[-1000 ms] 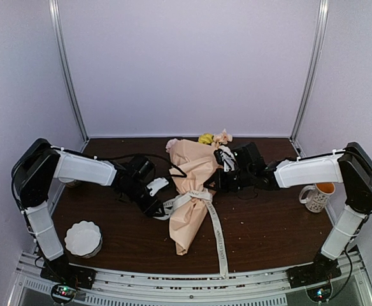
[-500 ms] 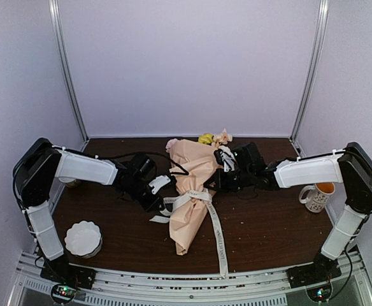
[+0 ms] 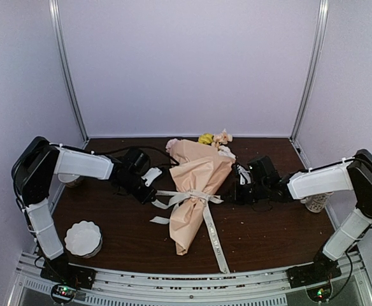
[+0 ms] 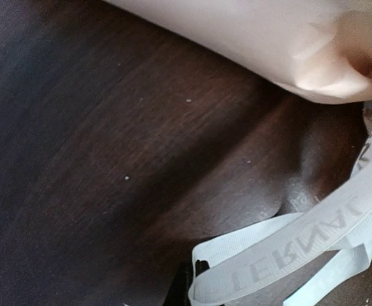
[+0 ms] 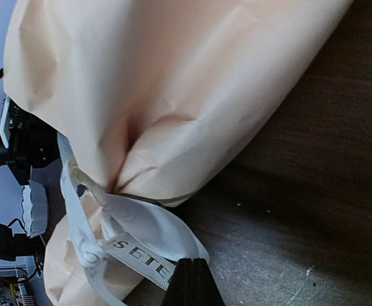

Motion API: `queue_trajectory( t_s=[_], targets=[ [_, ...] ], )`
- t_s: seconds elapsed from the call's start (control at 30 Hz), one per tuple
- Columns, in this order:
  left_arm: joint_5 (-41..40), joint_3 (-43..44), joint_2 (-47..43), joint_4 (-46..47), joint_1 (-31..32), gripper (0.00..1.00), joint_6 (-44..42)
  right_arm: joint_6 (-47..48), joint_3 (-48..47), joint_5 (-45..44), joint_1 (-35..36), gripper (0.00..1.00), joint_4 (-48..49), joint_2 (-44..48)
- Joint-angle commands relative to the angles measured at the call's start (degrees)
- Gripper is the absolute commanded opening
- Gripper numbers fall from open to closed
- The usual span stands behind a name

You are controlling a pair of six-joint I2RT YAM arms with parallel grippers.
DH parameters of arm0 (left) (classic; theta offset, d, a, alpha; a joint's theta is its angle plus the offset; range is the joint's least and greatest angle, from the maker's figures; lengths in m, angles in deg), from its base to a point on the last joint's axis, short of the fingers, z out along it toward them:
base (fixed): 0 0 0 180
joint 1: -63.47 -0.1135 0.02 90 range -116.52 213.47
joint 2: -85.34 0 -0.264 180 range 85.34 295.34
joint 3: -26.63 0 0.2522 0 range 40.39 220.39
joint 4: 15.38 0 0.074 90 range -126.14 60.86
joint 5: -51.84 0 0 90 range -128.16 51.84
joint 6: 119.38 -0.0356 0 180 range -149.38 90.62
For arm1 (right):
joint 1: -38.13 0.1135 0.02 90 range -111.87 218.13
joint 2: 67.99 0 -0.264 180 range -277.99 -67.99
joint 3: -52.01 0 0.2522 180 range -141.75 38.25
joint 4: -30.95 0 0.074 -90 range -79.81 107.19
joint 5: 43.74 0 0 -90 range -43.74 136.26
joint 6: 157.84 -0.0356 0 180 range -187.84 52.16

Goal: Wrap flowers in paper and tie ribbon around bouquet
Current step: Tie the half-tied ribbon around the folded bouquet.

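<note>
Two arms reach over the dark wooden table (image 3: 269, 239), the left arm (image 3: 81, 166) and the right arm (image 3: 316, 182) coming in from opposite sides. Between them lies the bouquet (image 3: 195, 182), a peach paper cone with its wide mouth toward the back wall and its pointed tail toward the near edge. The flowers (image 3: 214, 138), yellow and pale, show at the mouth. The ribbon (image 3: 209, 223) crosses the cone's waist, and one long tail runs down toward the near edge. A white scalloped bowl (image 3: 83, 239) sits near the left corner, and a mug (image 3: 316, 203) is half hidden behind the right arm. The left gripper (image 4: 193, 287) has its fingers together, pinching a ribbon loop. The right gripper (image 5: 190, 280) is likewise clamped on the ribbon beside the cone.
</note>
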Motion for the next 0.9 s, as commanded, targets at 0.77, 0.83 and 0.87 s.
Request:
queue_trajectory(
  t_s=[0.77, 0.83, 0.87],
  targets=[
    [-9.1, 0.9, 4.0, -4.2, -6.2, 0.00, 6.9, 0.8, 15.0, -2.2, -8.0, 0.00, -4.8, 10.0],
    [-9.5, 1.0, 4.1, -4.2, -6.3, 0.00, 6.9, 1.1, 15.2, -1.8, -8.0, 0.00, -5.6, 10.2],
    [-9.8, 1.0, 4.1, -4.3, -6.3, 0.00, 6.9, 1.3, 15.4, -1.8, -8.0, 0.00, -5.9, 10.1]
  ],
)
